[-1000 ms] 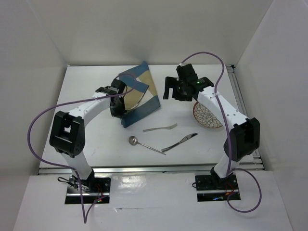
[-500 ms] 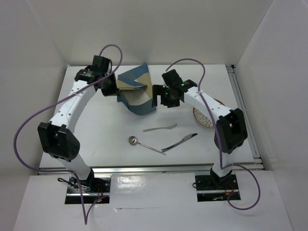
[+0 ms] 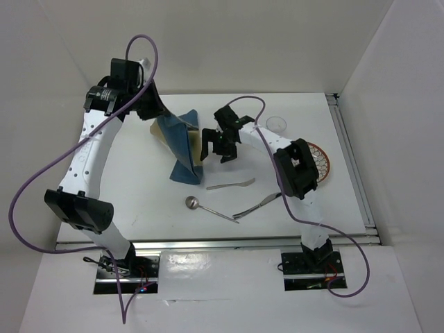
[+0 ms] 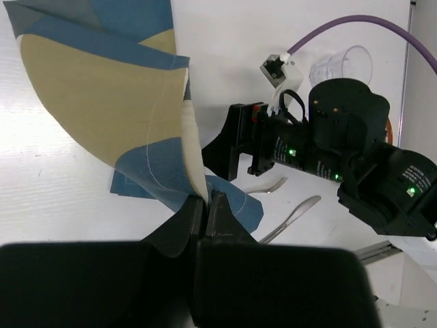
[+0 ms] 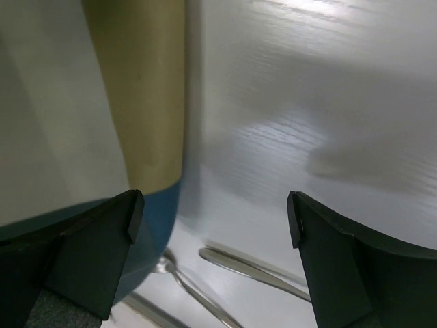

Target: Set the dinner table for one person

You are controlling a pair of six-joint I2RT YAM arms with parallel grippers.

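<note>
Filling white-walled encl. (image 3: 243, 41) — dinner table (image 3: 149, 201)

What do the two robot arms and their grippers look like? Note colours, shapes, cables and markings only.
Both the left arm and right arm have white links joined by chunky black joint housings, each trailing a looping purple cable. The left gripper and right gripper are matte black and blocky. Small green lights glow on the right wrist.

Count: 1 placemat (image 3: 182, 142), 1 fork (image 3: 231, 184), 1 knife (image 3: 258, 205), 1 spoon (image 3: 208, 208), 1 patterned plate (image 3: 322, 161), 1 clear cup (image 3: 277, 123). Cutlery total 3; knife and spoon lie just nearward of the fork.
</note>
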